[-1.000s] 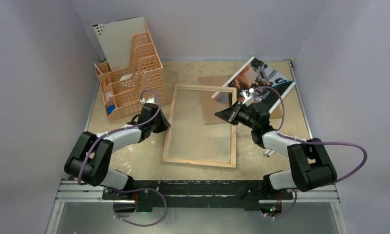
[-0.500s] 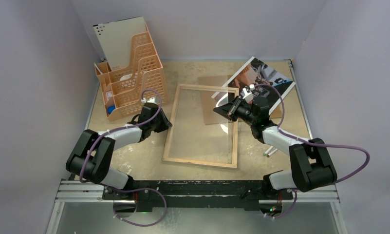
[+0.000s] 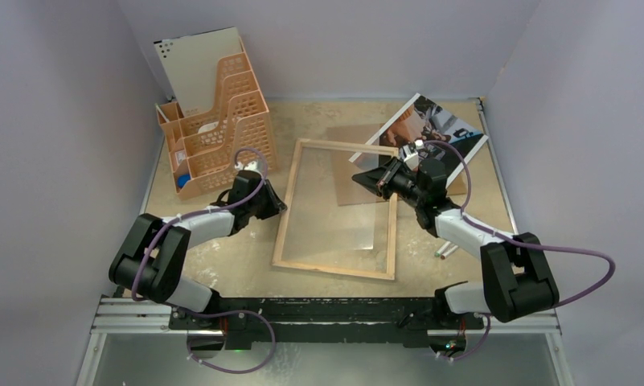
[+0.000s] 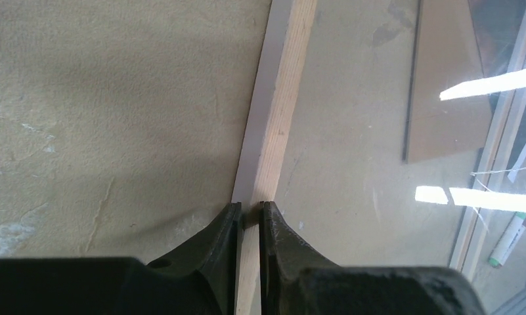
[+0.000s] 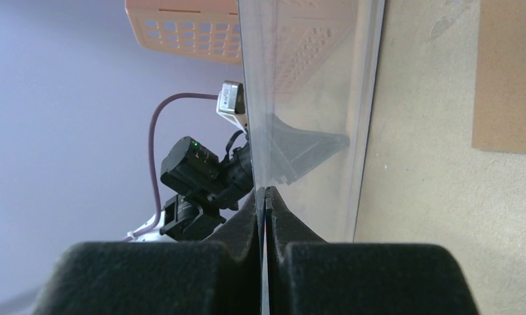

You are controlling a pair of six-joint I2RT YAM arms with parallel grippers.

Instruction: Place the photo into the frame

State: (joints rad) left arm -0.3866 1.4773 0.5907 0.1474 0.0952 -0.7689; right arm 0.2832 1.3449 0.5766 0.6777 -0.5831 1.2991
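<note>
1. Photo (image 3: pixel 443 129): flat at the far right of the table (image 3: pixel 318 121), partly overlapping the brown backing sheet (image 3: pixel 346 138), one corner just inside the frame's opening. Biggest worry is the clear pane (image 5: pixel 312 98): tilted up off the frame (image 3: pixel 334 267), pinched by one thin edge in the right gripper (image 5: pixel 265 193), fingers fully closed on it. Likely to slide out or crack if swung quickly or twisted, given so small a bite on smooth material.
2. Frame lying wood back up at table centre. Left gripper (image 4: pixel 249 209) closed down to a narrow gap, clamped across the left rail. Could skid off that slim rail; would then let the frame pivot or drag along with the pane.
3. Set-down spot for the pane looks tight. Might land on the photo or the backing sheet, both just beside the right arm; would scuff the print or bury it.
4. Photo pickup later: glossy and flat on its support, probably hard to get a finger under. Could crease at a corner if scraped.
5. Marker (image 3: pixel 443 251) near the right arm's lower link. Might get swept aside; minor.
</note>
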